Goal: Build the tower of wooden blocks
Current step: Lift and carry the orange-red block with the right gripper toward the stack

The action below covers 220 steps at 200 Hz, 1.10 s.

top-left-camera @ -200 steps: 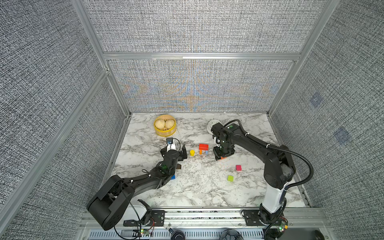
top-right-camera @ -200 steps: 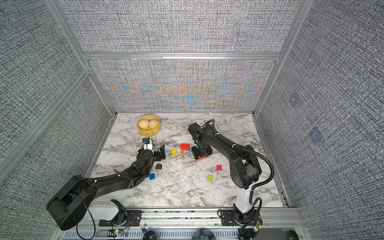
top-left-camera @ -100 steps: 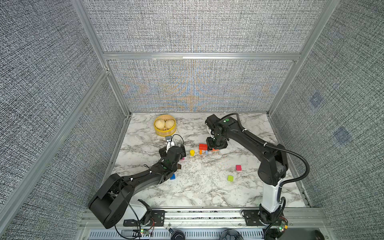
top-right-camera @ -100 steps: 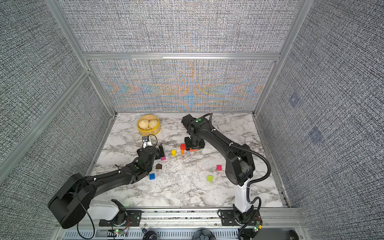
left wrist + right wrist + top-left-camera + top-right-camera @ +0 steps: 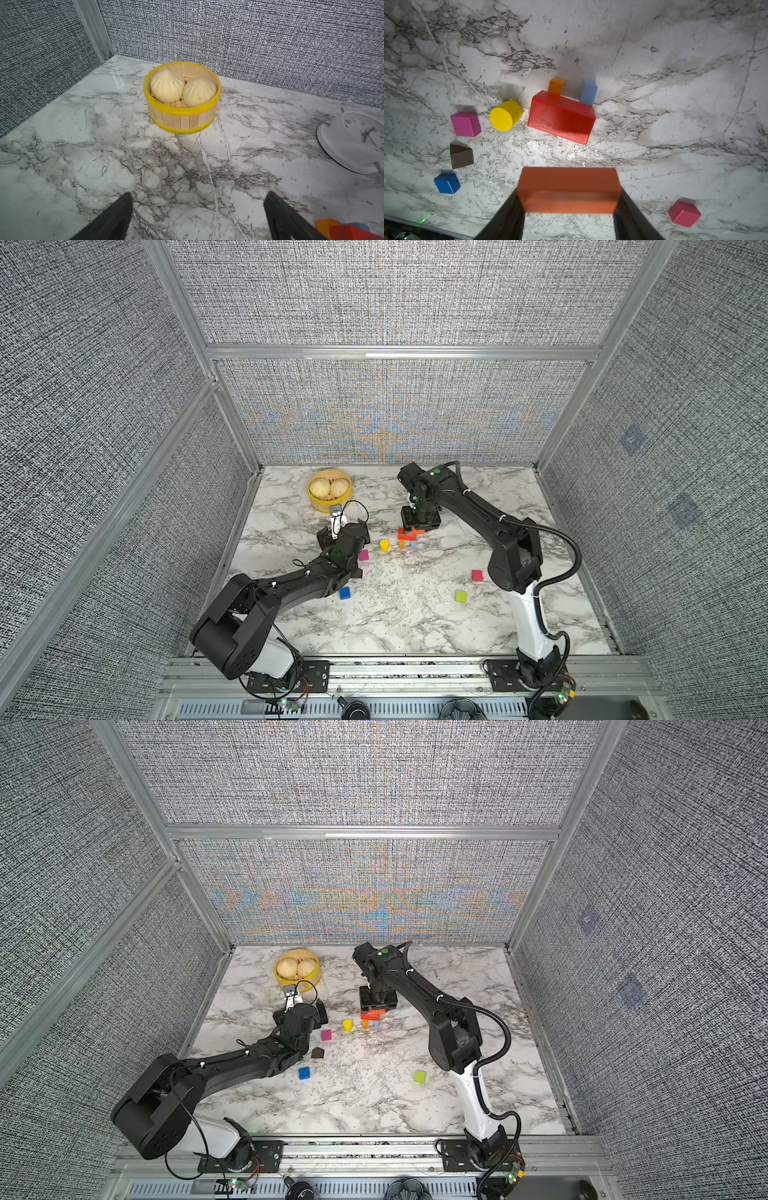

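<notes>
One low arm point(image 5: 291, 587) holds the left fingers point(image 5: 116, 216) wide and empty over the worktop point(image 5: 62, 135). One arched arm point(image 5: 478, 508) has the right fingers point(image 5: 506, 218) pinching an orange brick point(image 5: 569, 189) above the tower point(image 5: 409, 536), a red brick point(image 5: 560, 116) on orange and light-blue legs point(image 5: 588, 93). Beyond, I cannot read the clock face point(image 5: 365, 128).

top views: both sit high over the front rail point(image 5: 395, 672), tilted down toward the back wall point(image 5: 395, 414), far enough back to catch the whole marble table point(image 5: 415, 626); pretty much the same picture, just nudged sideways
left wrist: low and close to the tabletop, facing the back corner and the steamer basket point(image 5: 182, 116)
right wrist: close in, looking steeply down, orange brick point(image 5: 569, 189) right in front of the lens
shared: red brick point(image 5: 560, 116) is in both wrist views, just clipped at the edge of the left one
</notes>
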Tool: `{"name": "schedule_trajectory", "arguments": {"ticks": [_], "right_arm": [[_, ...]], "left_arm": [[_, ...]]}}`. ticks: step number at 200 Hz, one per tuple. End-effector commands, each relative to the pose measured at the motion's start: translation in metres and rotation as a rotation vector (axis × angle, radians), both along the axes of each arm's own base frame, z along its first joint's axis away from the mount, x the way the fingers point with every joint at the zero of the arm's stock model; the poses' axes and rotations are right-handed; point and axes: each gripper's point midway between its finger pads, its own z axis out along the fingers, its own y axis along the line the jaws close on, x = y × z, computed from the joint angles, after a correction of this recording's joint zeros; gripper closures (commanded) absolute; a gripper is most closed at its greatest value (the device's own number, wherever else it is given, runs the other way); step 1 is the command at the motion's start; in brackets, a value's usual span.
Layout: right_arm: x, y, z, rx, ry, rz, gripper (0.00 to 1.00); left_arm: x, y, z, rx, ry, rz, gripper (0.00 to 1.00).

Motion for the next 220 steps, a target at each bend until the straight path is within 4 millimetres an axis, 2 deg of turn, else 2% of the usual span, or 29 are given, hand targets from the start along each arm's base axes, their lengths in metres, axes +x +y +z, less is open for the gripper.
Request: {"name": "schedule_trajectory", "arguments": {"ticks": [1,103,220], "right_arm": [[-0.003,-0.002,-0.001,-0.017,0.026,-0.011,0.51],[0.008,0.002,-0.015,-0.037,0.038,-0.034,0.51],[0.017,0.007,-0.020,-0.042,0.032,-0.056,0.50]], "left_arm": [[0.004,0.000,0.003,-0.016,-0.011,-0.010,0.01],[0.000,0.003,0.000,-0.048,0.007,-0.026,0.01],[-0.002,0.007,0.002,-0.060,-0.002,-0.022,0.01]]}}
